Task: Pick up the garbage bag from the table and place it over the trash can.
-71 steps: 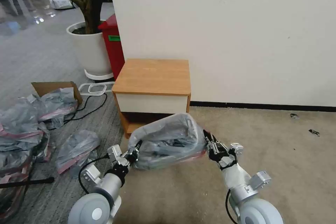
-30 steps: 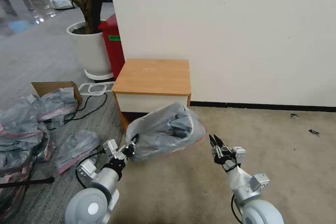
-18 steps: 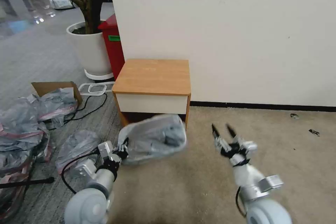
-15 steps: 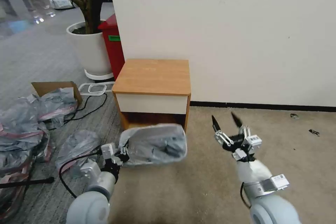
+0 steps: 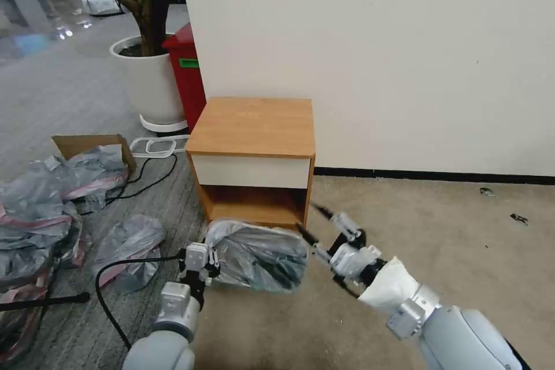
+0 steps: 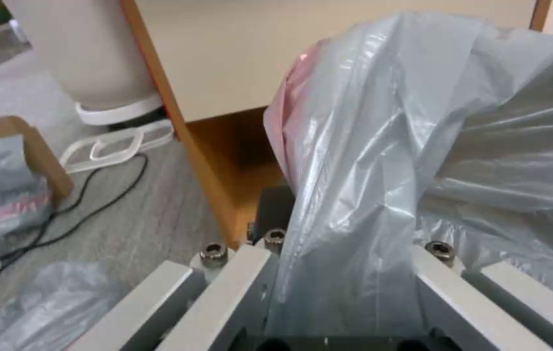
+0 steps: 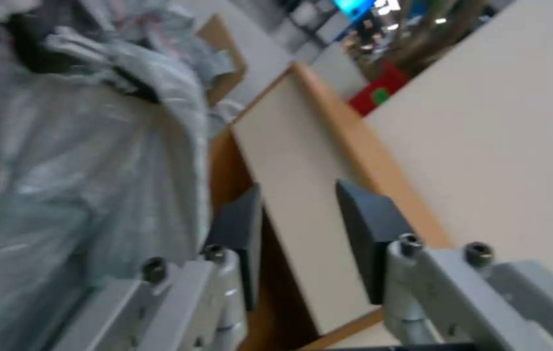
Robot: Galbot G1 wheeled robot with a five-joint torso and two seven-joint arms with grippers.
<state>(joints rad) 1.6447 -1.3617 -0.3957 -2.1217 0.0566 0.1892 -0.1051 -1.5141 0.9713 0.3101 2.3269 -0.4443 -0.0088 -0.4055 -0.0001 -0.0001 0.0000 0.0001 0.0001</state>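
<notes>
The garbage bag (image 5: 257, 254), grey and crinkly with a pink band, hangs low over the carpet in front of the table's open shelf. It is puffed into a boxy shape. The trash can is hidden. My left gripper (image 5: 211, 257) is shut on the bag's left edge; in the left wrist view the plastic (image 6: 419, 146) runs out from between the left gripper's (image 6: 334, 253) fingers. My right gripper (image 5: 307, 217) stands open just off the bag's right end, holding nothing. In the right wrist view the right gripper (image 7: 299, 219) has the bag (image 7: 94, 170) beside it. The table (image 5: 251, 127) stands against the wall.
A heap of similar grey bags (image 5: 34, 214) and a cardboard box (image 5: 87, 144) lie on the left floor, with cables (image 5: 144, 179) and a black pole (image 5: 40, 300). A white plant pot (image 5: 147, 81) and a red bin (image 5: 188, 75) stand behind the table. Open carpet lies to the right.
The right gripper let go of the bag, opened, and swung left toward the bag's right end. The left gripper kept hold of the bag and moved only a little, staying at the same height.
</notes>
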